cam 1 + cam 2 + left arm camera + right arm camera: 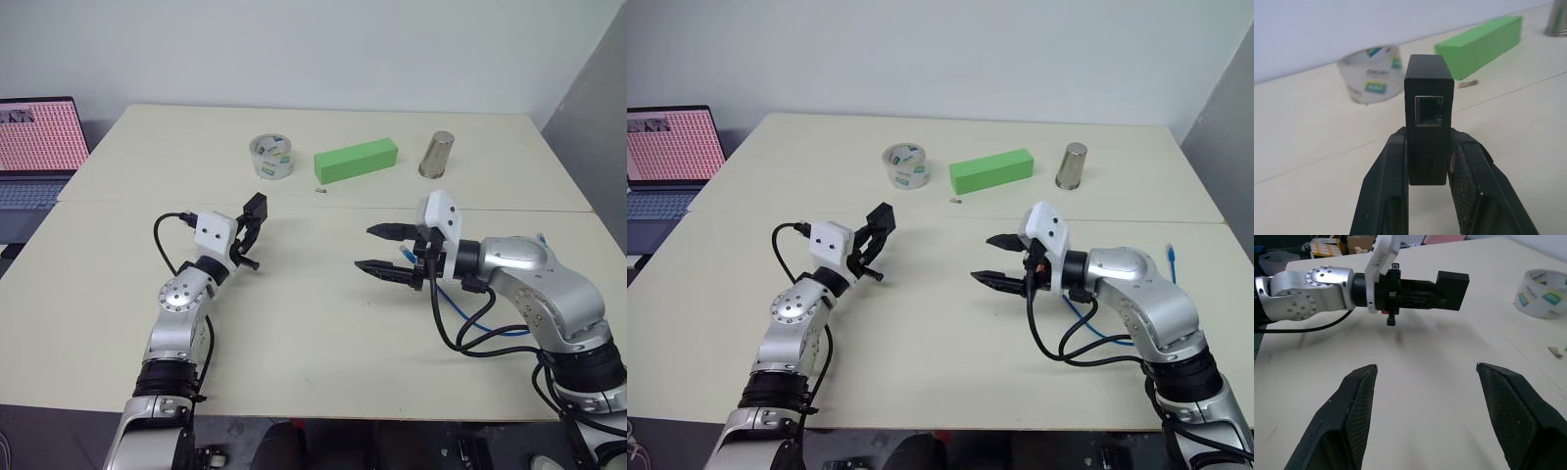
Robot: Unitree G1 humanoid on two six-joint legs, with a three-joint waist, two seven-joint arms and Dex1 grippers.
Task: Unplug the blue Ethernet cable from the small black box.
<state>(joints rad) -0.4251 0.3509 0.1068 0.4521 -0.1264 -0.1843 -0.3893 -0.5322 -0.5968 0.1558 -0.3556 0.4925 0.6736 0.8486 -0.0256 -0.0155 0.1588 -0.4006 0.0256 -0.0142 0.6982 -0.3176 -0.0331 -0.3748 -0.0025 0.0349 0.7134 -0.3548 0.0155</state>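
My left gripper [249, 233] is shut on the small black box [255, 207], holding it above the table's left half. In the left wrist view the box [1428, 98] stands between the two fingers [1471, 181], and its square port faces the camera with nothing in it. My right gripper [368, 248] hovers over the middle of the table, pointing left toward the box, open and empty; its wrist view shows the box [1452, 289] well ahead of the fingertips. The blue Ethernet cable [509, 331] lies loose on the table under my right arm, with one plug end [1169, 253] near the right edge.
A roll of clear tape [271, 157], a long green block [356, 160] and a metal cup [436, 155] stand in a row at the back. A small scrap [321, 190] lies before the block. An open laptop [34, 147] sits off the table's left side.
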